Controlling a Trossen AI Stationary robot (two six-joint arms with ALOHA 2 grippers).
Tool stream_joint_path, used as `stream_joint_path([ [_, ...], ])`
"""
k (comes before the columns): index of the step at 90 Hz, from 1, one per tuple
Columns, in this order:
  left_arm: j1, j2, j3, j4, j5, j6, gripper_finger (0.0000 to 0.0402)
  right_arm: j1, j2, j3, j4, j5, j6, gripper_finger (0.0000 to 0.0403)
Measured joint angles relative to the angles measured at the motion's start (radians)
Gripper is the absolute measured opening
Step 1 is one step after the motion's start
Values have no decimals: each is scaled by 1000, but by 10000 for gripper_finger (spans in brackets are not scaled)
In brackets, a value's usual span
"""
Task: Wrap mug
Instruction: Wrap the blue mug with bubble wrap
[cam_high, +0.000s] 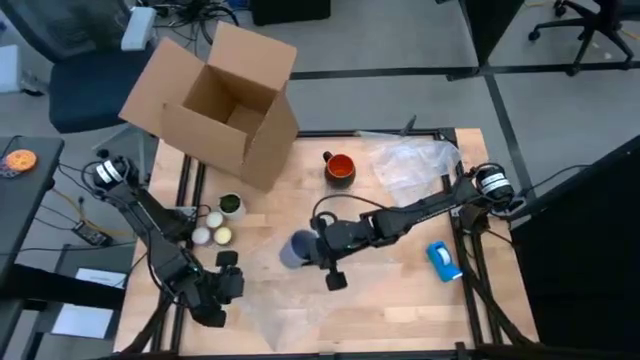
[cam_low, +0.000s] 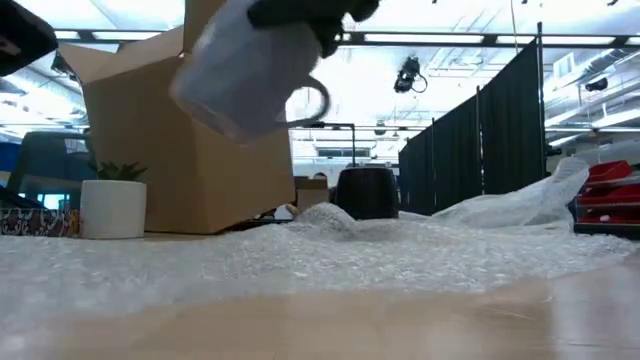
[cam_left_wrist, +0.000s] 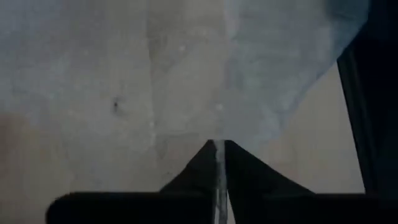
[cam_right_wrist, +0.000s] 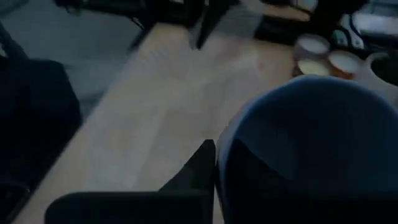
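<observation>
The orange-red mug (cam_high: 340, 168) stands upright on the table at the far middle; in the low view it shows as a dark mug (cam_low: 365, 193). My right gripper (cam_high: 312, 248) is shut on a different, blue-grey mug (cam_high: 296, 250) and holds it above the table's middle. A clear bubble wrap sheet (cam_low: 330, 255) lies spread over the near half of the table. My left gripper (cam_high: 230, 275), at the near left, is shut on that sheet (cam_left_wrist: 249, 74). My left gripper pinches an edge of the bubble wrap (cam_left_wrist: 219, 146) between its two shut fingers; the sheet spreads away from the fingertips over the wood. My right gripper holds the blue-grey mug by its wall near the rim (cam_right_wrist: 227, 149). One finger (cam_right_wrist: 200, 171) lies outside the wall; the other shows inside the mug. The mug hangs tilted, clear of the table, its handle (cam_low: 314, 101) free.
An open cardboard box (cam_high: 215, 100) stands at the far left. A small potted plant (cam_high: 231, 206) and small round candles (cam_high: 208, 228) sit near the left arm. A heap of clear plastic (cam_high: 415, 160) lies at the far right, a blue tape dispenser (cam_high: 445, 260) at the right.
</observation>
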Motion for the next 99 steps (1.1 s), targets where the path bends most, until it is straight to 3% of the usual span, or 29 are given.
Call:
stream_joint_path([
  [12, 0, 0, 0, 3, 9, 24, 2, 33, 80, 0, 119, -15, -1, 0],
  [28, 0, -1, 24, 5, 116, 22, 0, 62, 114, 29, 101, 23, 20, 0],
  [44, 0, -1, 51, 22, 98, 42, 0, 102, 129, 110, 116, 56, 1, 0],
  [68, 8, -1, 51, 41, 89, 68, 0, 135, 225, 243, -21, 55, -15, 0],
  [99, 15, -1, 51, 47, 69, 96, 0, 96, 288, 458, -394, 36, -72, 0],
])
